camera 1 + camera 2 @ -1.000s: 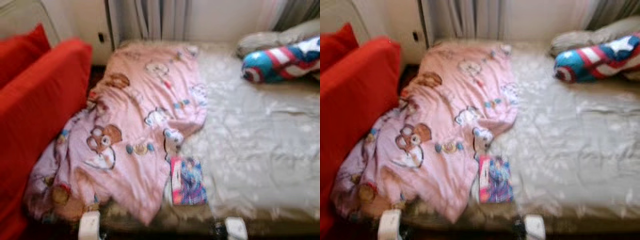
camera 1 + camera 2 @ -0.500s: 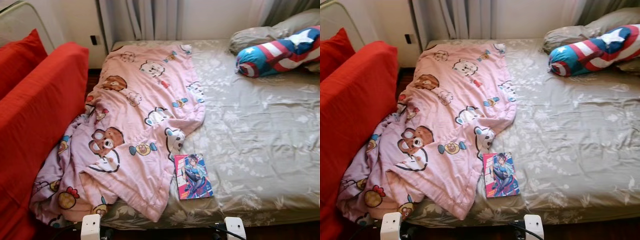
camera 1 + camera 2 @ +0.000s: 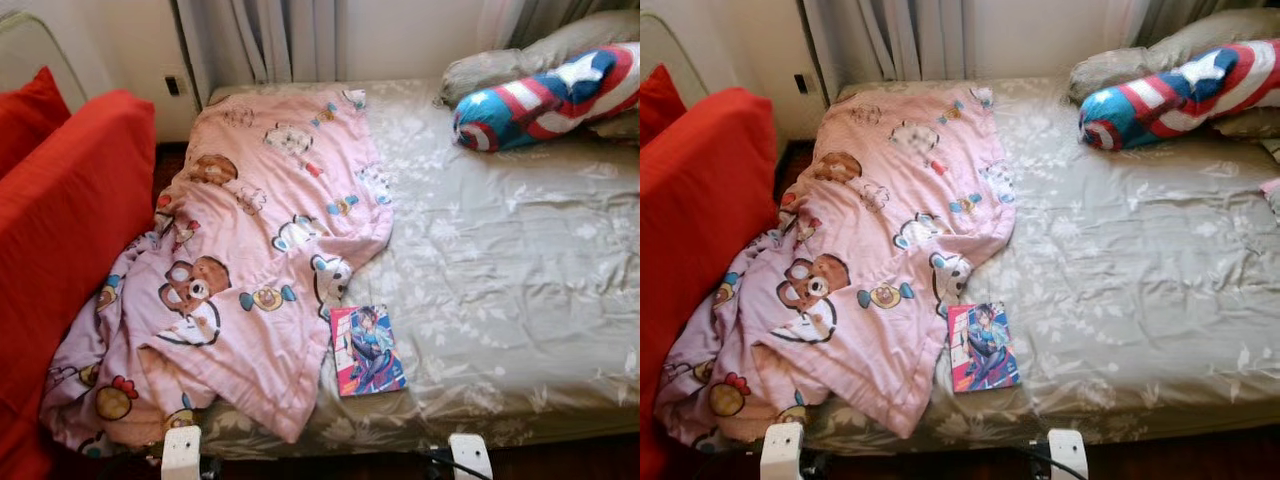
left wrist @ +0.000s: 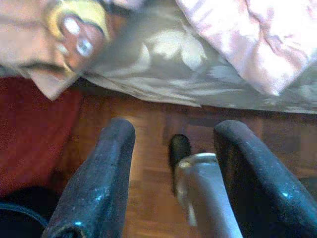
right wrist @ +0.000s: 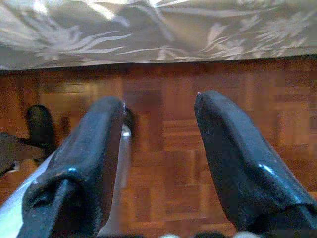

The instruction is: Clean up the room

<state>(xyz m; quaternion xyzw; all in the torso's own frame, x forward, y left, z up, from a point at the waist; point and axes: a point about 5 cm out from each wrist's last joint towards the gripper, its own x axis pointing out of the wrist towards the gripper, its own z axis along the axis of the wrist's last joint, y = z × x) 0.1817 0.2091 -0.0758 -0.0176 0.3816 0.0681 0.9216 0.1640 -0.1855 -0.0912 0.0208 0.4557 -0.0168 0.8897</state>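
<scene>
A pink cartoon blanket (image 3: pixel 262 250) is lying rumpled across the bed's (image 3: pixel 520 260) left half, spilling off its near-left corner at about seven o'clock. A comic book (image 3: pixel 367 350) is resting flat on the grey floral sheet, touching the blanket's edge at four o'clock. At one o'clock a star-and-stripe cushion (image 3: pixel 550 95) is leaning by grey pillows (image 3: pixel 520 55). A red sofa (image 3: pixel 60 240) is standing at nine o'clock. The left gripper (image 4: pixel 171 148) and the right gripper (image 5: pixel 158 129) are hanging over wooden floor (image 5: pixel 163 129) beside the bed edge, fingers spread apart, holding nothing.
</scene>
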